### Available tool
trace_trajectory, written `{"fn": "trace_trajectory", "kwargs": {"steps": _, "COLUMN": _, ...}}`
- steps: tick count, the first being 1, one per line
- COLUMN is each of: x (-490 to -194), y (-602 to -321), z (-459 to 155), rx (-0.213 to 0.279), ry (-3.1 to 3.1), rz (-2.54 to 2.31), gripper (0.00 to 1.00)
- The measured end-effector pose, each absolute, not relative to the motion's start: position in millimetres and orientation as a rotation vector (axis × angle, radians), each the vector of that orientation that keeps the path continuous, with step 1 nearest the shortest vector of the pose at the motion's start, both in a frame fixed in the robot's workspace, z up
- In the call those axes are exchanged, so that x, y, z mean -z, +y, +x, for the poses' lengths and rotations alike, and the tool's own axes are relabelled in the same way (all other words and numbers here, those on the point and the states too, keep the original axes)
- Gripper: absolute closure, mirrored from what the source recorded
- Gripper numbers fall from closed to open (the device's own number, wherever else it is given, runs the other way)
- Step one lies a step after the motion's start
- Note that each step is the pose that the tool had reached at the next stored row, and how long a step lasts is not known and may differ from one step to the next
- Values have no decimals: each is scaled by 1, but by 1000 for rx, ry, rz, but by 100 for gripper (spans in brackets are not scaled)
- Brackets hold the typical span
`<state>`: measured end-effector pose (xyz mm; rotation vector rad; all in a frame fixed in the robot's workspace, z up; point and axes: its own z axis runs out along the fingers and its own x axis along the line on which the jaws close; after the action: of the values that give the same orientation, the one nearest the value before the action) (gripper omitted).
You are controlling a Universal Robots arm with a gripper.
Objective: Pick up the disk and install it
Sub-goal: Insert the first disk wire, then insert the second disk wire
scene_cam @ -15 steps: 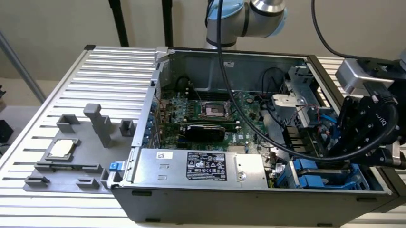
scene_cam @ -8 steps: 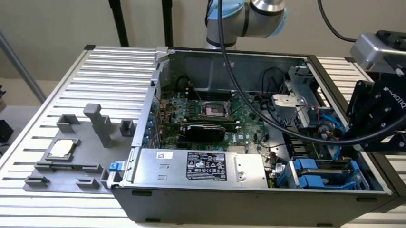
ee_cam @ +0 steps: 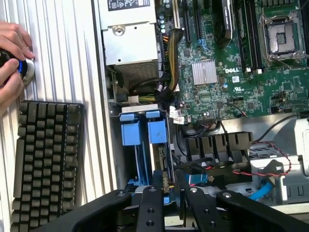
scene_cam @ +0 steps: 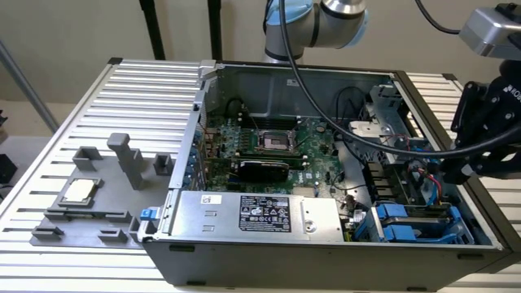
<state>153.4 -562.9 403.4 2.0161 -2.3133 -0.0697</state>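
The disk (ee_cam: pixel 161 157) stands on edge in the drive bay (ee_cam: pixel 117 159) beside the other carrier (ee_cam: pixel 130 133), its rails presumably guiding it. My claw (ee_cam: pixel 167 182) is clear of it, above the case, and holds nothing.

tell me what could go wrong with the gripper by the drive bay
The black gripper hangs near the drive bay, close to thin red and black wires and a blue cable; either could snag. Two blue plastic drive carriers already sit in the bay, so a descent off line may strike them.
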Motion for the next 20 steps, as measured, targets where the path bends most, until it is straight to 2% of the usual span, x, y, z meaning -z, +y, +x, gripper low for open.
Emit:
{"fn": "trace_trajectory", "kwargs": {"steps": 7, "x": -421, "y": -552, "z": 151, "rx": 64, "ry": -2311, "rz": 2014, "gripper": 75}}
{"fn": "trace_trajectory", "kwargs": {"steps": 14, "x": -419, "y": -530, "z": 148, "rx": 27, "ry": -2297, "rz": 1999, "gripper": 73}}
{"fn": "trace_trajectory", "kwargs": {"steps": 16, "x": -416, "y": -526, "z": 148, "rx": 18, "ry": -2294, "rz": 1995, "gripper": 62}}
{"fn": "trace_trajectory", "kwargs": {"steps": 19, "x": -411, "y": -524, "z": 148, "rx": 12, "ry": -2292, "rz": 1993, "gripper": 56}}
{"fn": "trace_trajectory", "kwargs": {"steps": 20, "x": -409, "y": -524, "z": 148, "rx": 12, "ry": -2291, "rz": 1992, "gripper": 50}}
